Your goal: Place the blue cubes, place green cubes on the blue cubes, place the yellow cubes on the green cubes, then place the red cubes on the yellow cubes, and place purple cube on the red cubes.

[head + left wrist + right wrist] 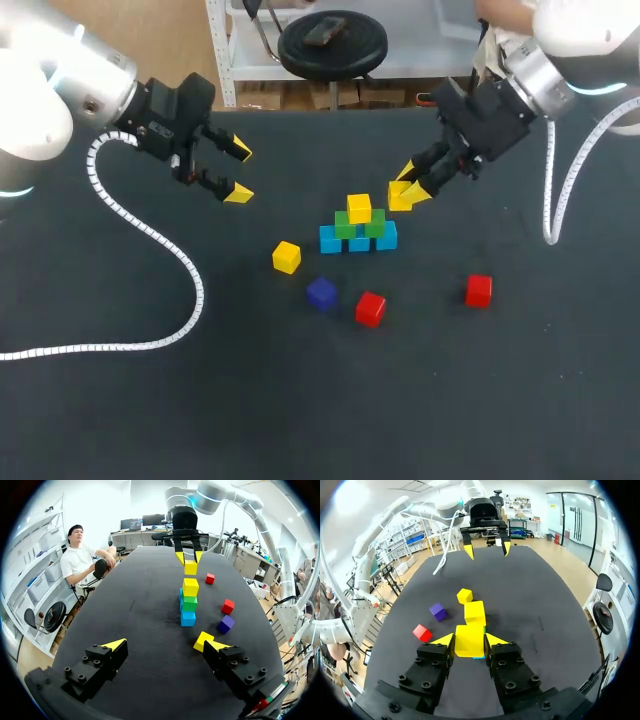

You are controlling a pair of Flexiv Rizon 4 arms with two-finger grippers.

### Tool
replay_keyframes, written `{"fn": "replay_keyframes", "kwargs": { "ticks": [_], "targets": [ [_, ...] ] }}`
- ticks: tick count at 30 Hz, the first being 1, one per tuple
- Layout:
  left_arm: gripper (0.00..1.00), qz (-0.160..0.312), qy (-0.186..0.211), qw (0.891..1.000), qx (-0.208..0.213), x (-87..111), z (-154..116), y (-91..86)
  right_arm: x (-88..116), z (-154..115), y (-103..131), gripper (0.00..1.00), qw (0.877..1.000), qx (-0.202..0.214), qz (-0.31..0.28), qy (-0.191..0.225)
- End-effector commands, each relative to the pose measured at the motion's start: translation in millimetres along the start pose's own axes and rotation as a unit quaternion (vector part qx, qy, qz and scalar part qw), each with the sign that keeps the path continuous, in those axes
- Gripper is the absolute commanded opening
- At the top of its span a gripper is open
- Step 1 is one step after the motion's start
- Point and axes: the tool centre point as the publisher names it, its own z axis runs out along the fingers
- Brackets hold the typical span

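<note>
A pyramid stands mid-table: three blue cubes (358, 243) in a row, two green cubes (345, 224) on them, and one yellow cube (359, 208) on top in the middle. My right gripper (404, 195) is shut on a second yellow cube (469, 640), held just right of the pyramid's top and slightly above it. My left gripper (238, 171) hangs open and empty over the table's left part. Loose on the cloth lie a third yellow cube (286, 257), a purple cube (321, 293) and two red cubes (370, 308) (478, 290).
A white coiled cable (150, 240) from my left arm trails across the left of the black table (120, 420). Another cable (548, 200) hangs by my right arm. The loose yellow cube (202, 641) sits well away from my left gripper's (165, 647) right finger.
</note>
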Motion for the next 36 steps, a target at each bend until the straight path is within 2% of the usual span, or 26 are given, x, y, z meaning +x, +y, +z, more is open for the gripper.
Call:
{"fn": "replay_keyframes", "kwargs": {
  "ticks": [1, 8, 20, 36],
  "targets": [
    [1.0, 0.0, 0.001, 1.0, 0.003, -0.1, 0, 2.3, -1, 3, -4, 0.0, 1.0, 0.001, -0.001, 0.007],
    [1.0, 0.0, 0.001, 1.0, 0.003, -0.1, 0, 2.3, -2, 11, -5, 0.0, 0.999, 0.017, -0.015, 0.031],
    [1.0, 0.0, 0.001, 1.0, 0.003, -0.1, 0, 2.3, 3, 25, 1, 0.0, 0.999, 0.017, -0.03, 0.028],
    [1.0, 0.0, 0.001, 1.0, 0.003, -0.1, 0, 2.3, -1, 29, -10, 0.0, 0.999, 0.012, -0.041, 0.034]
  ]
}}
